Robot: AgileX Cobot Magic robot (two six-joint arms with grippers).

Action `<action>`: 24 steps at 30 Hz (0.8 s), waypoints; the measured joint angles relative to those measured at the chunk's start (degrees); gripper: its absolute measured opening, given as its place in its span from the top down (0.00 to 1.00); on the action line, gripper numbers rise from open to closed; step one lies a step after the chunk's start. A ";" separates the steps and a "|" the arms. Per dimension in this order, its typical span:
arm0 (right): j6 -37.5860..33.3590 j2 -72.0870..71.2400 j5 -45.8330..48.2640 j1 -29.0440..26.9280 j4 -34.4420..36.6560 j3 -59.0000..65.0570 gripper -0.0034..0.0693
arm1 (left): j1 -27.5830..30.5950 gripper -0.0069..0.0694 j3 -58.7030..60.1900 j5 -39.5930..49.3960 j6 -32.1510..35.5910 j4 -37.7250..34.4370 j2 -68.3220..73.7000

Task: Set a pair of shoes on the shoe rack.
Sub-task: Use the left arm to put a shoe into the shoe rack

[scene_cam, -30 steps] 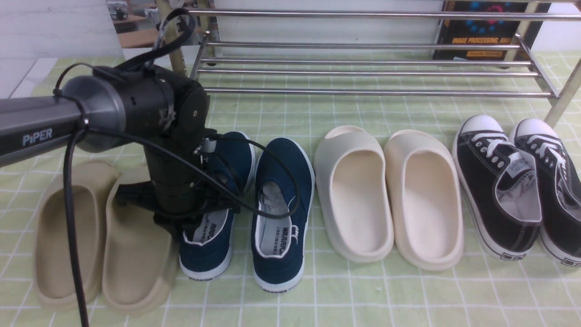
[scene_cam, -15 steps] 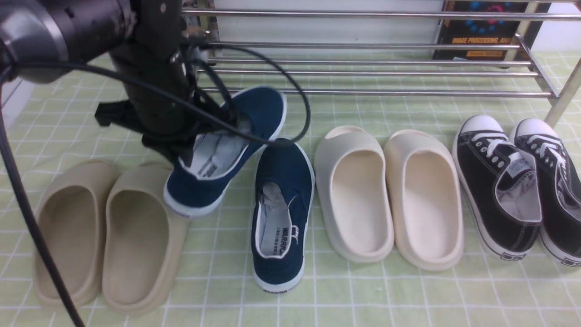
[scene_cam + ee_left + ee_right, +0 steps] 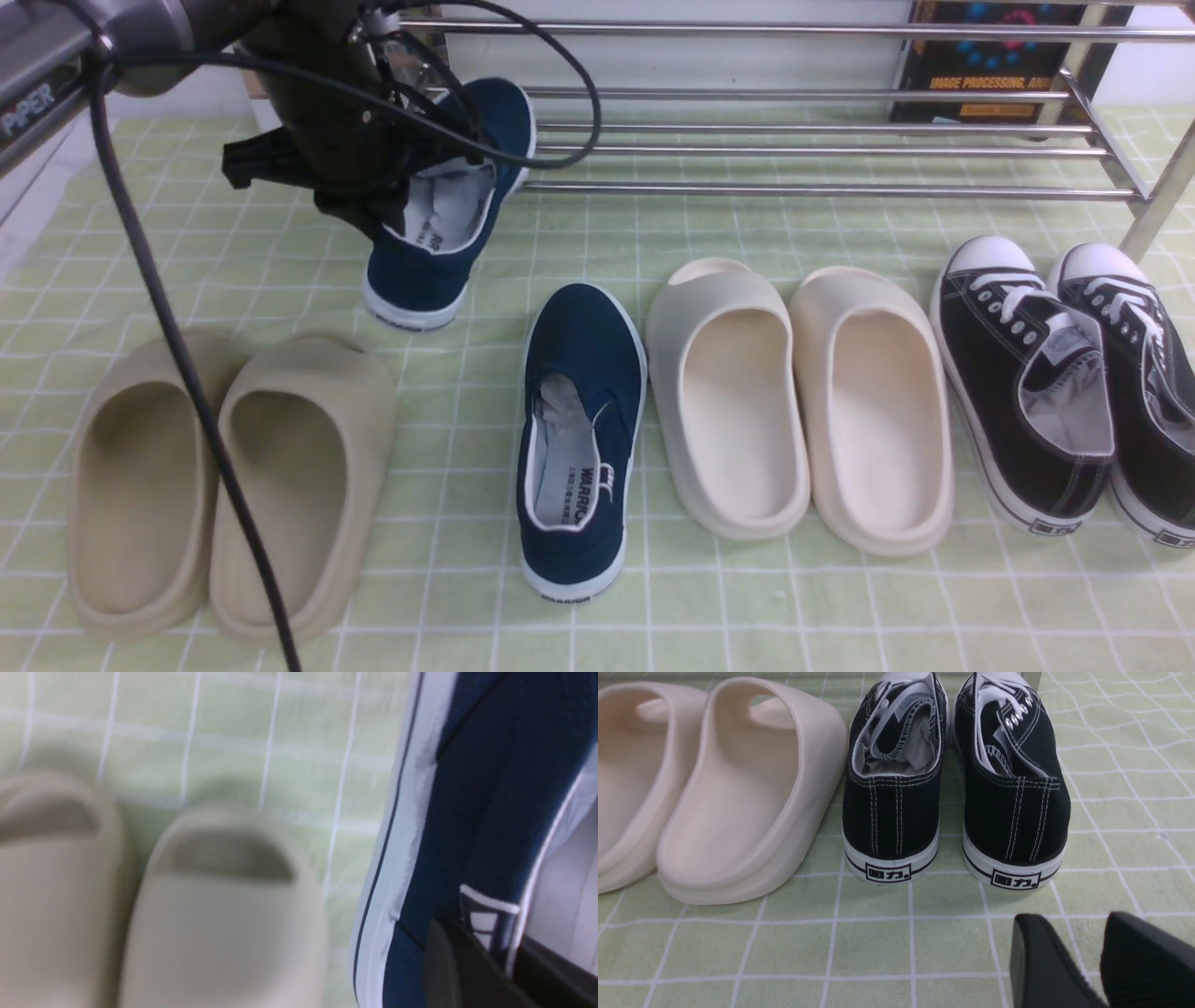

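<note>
A green checked cloth [image 3: 747, 597] is covering the table, with the shoe rack [image 3: 803, 149] standing along its far edge and a book [image 3: 990, 56] reading "IMAGE PROCESSING" behind it. The left arm [image 3: 37, 84], marked "PIPER", is reaching in from the upper left. The left gripper [image 3: 387, 201] is pinching the collar of the lifted navy shoe [image 3: 420, 271], toe tilting over the rack's front bars. Two tan slides [image 3: 299, 485] are lying below. The second navy shoe [image 3: 579, 373], insole reading "WARRIOR", is resting on the cloth. Two cream slides [image 3: 728, 401] and two black sneakers [image 3: 1018, 392] are following. The right gripper [image 3: 1104, 952] is hovering partly open, holding nothing.
</note>
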 joint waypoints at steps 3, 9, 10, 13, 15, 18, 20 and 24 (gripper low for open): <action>0.00 0.00 0.00 0.00 0.00 0.00 0.62 | 0.25 0.87 -1.56 -3.61 0.00 -1.27 2.61; 0.00 0.00 0.00 0.00 0.00 0.00 0.62 | 0.18 0.87 -4.35 -7.12 0.06 -2.45 7.02; 0.00 0.00 0.00 0.00 0.00 0.00 0.62 | 0.18 0.87 -4.35 -7.20 0.06 -2.45 7.12; 0.00 0.00 0.00 0.00 0.00 0.00 0.62 | 0.18 0.87 -5.44 -10.63 -0.01 -2.45 8.04; 0.00 0.00 0.00 0.00 0.00 0.00 0.62 | 0.18 0.87 -5.44 -12.70 -0.56 -2.45 8.04; 0.00 0.00 0.00 0.00 0.00 0.00 0.62 | 0.18 0.87 -5.71 -15.31 -1.38 -2.45 8.17; 0.00 0.00 0.00 0.00 0.00 0.00 0.62 | 0.18 0.87 -5.91 -16.94 -1.69 -2.45 8.61; 0.00 0.00 0.00 0.00 0.00 0.00 0.62 | 0.18 0.87 -5.91 -17.66 -2.39 -2.07 9.51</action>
